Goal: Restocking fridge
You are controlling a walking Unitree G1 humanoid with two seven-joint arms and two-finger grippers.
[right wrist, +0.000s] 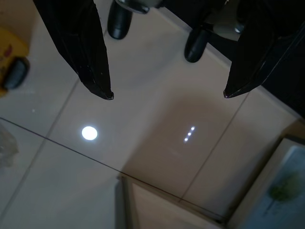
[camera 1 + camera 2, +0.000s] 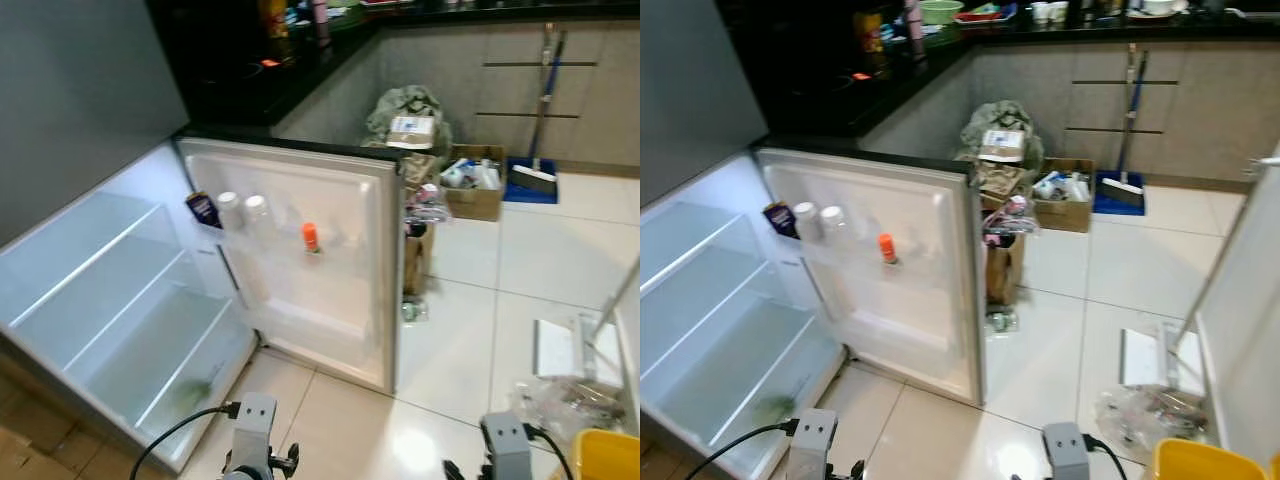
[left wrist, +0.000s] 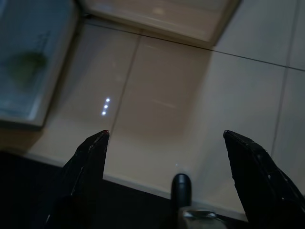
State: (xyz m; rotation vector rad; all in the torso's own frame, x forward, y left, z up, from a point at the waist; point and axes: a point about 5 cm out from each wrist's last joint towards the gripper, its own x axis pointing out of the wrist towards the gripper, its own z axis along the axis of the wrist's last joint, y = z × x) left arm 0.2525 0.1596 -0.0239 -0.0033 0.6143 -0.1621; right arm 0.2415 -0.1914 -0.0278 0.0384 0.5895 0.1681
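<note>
The left gripper (image 3: 164, 138) hangs low with its two black fingers spread wide and nothing between them, pointing down at bare glossy floor tile (image 3: 190, 95). The right gripper (image 1: 167, 95) is the same: fingers well apart, empty, over tile.

Just ahead of the left gripper and off to its outer side lies the fridge (image 2: 110, 300), its cabinet open with white shelves and a bottom drawer that holds something green (image 2: 193, 390). Ahead of both grippers, between them, stands the open fridge door (image 2: 300, 260). Its upper rack carries a dark packet (image 2: 203, 209), two white-capped bottles (image 2: 243, 212) and a small orange-capped bottle (image 2: 310, 237).

Beside the right gripper, to its outer side, is a yellow bin (image 2: 607, 455), with crumpled clear plastic bags (image 2: 565, 398) just beyond it. Well ahead, against the cabinets, sit a cardboard box (image 2: 473, 182) of odds and ends, a stuffed bag (image 2: 405, 118) and a broom with a blue dustpan (image 2: 535, 170).

Neither gripper holds any stock, so I judge the restocking has yet to pick an item. The risks: stepping forward could clip the door's lower edge, which is near the arms, or the loose plastic could snag a foot.

The yellow bin is cut off at the frame edge, so its contents cannot be told. The green thing in the drawer is blurred, and the rack labels are too small to read.
</note>
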